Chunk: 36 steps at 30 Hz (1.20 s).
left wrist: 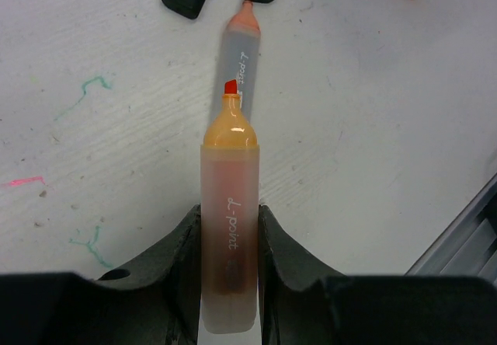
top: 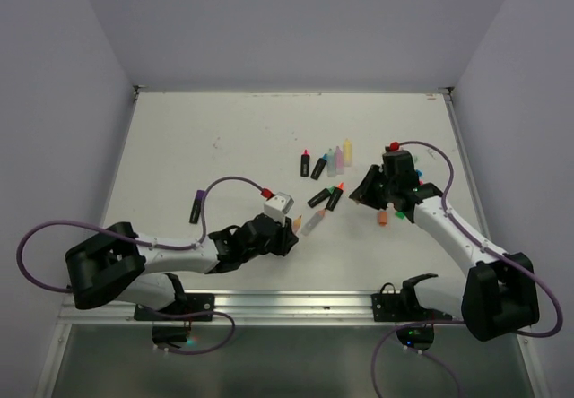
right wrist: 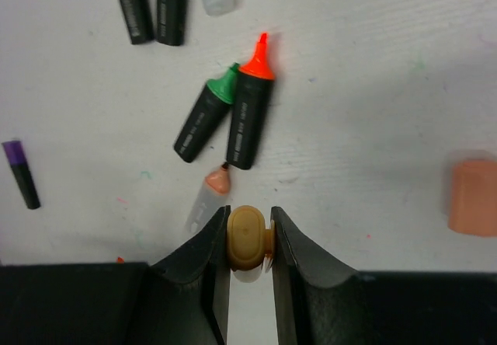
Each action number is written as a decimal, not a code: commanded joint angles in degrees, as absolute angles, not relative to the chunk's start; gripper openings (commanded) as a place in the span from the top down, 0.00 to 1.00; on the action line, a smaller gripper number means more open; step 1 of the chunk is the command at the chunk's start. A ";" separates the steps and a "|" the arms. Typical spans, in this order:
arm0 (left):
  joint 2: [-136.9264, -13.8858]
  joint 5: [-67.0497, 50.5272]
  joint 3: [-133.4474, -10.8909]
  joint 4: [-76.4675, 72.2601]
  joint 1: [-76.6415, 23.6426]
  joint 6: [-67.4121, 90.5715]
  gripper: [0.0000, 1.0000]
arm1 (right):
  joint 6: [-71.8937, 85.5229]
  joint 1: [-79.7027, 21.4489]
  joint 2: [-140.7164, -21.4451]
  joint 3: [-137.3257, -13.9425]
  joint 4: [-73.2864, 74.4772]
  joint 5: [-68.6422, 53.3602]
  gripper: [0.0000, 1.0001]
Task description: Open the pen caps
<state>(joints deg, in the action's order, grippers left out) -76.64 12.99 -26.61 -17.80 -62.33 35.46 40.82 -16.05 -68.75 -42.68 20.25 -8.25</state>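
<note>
My left gripper [left wrist: 229,214] is shut on a pastel orange pen [left wrist: 230,166], uncapped, its red tip bare and pointing away from me. It shows in the top view [top: 296,225] at the left gripper [top: 285,237]. My right gripper [right wrist: 249,214] is shut on an ochre-orange pen cap [right wrist: 247,238], seen end-on, held above the table. In the top view the right gripper [top: 362,194] is well to the right of the left one. A clear pen with a peach end [left wrist: 241,50] lies just beyond the held pen. A loose orange cap [right wrist: 472,196] lies on the table to the right.
Two uncapped black pens, green-tipped [right wrist: 203,116] and orange-tipped [right wrist: 250,113], lie together mid-table. A row of several more pens [top: 330,160] lies further back. A purple-ended pen [top: 195,206] lies to the left. A green cap [top: 399,213] sits by the right arm.
</note>
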 commanded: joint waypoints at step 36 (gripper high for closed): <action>-71.57 24.94 -33.22 -0.11 -55.91 36.74 0.29 | 32.08 -15.64 -69.61 -38.32 29.44 6.76 0.47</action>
<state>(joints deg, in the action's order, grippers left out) -77.56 17.98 -31.22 -8.45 -59.16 37.71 34.17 -15.73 -72.10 -36.88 29.74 3.84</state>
